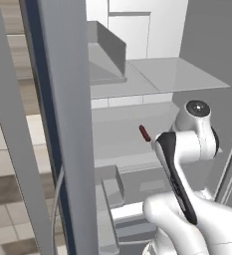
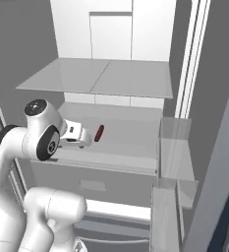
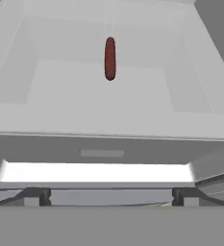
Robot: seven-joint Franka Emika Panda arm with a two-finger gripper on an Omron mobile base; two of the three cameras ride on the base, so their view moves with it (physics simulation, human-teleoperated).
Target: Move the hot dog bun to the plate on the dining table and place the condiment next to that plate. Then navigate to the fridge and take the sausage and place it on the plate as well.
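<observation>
Dark red-brown against white, one sausage (image 3: 110, 58) lies alone on a shelf (image 2: 130, 142) inside the open fridge (image 2: 111, 74). It is the single piece of food in sight. Above it sits one more shelf, a pale grey sheet split by a seam into two panes.

From the left base camera the sausage (image 1: 145, 133) shows just past the arm's hand, and the fridge door (image 1: 62, 124) stands edge-on in front, a tall grey slab with a navy strip down its side; tiled floor lies beyond it. The right base camera instead takes in the fridge's right side, where a door bin (image 2: 175, 147) juts out beside the shelf, and it shows the sausage (image 2: 100, 133) lying just beyond the white hand, apart from it.

Looking along the hand, the camera faces the shelf front on: the sausage rests end-on toward the back of the shelf, well off the front lip, with a bright white ledge below.

One gripper (image 3: 108, 198) is in use. Its two dark fingertips (image 3: 36, 196) stand spread to the far sides of the hand view, as wide as they go, holding nothing and touching nothing, short of the shelf's front edge.
</observation>
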